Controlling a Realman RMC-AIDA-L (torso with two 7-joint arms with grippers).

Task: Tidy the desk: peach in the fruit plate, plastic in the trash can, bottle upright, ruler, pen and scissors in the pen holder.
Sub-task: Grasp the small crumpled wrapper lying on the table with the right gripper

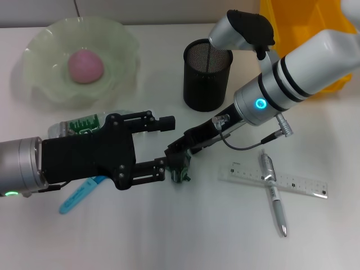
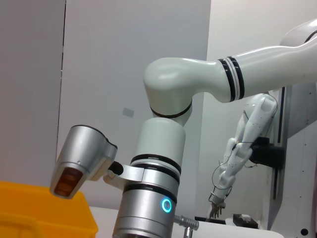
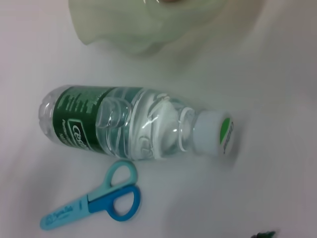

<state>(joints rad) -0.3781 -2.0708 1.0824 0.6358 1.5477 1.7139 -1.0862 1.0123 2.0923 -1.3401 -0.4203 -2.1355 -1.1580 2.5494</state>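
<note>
Two claws are near the middle of the desk. The right claw (image 1: 181, 164) is clamped on a crumpled green piece of plastic (image 1: 181, 173), which touches or hangs just above the desk surface. Higher up, the left claw (image 1: 163, 143) has its black fingers apart, the lower fingertip well above the plastic.

Under the left claw lies a water bottle (image 3: 129, 126) on its side, capped, with blue scissors (image 3: 94, 203) just beside it toward the front edge. A peach (image 1: 86, 66) sits in the pale green fruit plate (image 1: 45, 50) at the far left corner. The black mesh pen holder (image 1: 206, 76) stands upright behind the right claw. A clear ruler (image 1: 292, 183) lies toward the right edge, with a silver pen (image 1: 273, 194) crossing over it. A yellow bin (image 1: 292, 25) stands at the far right corner.
</note>
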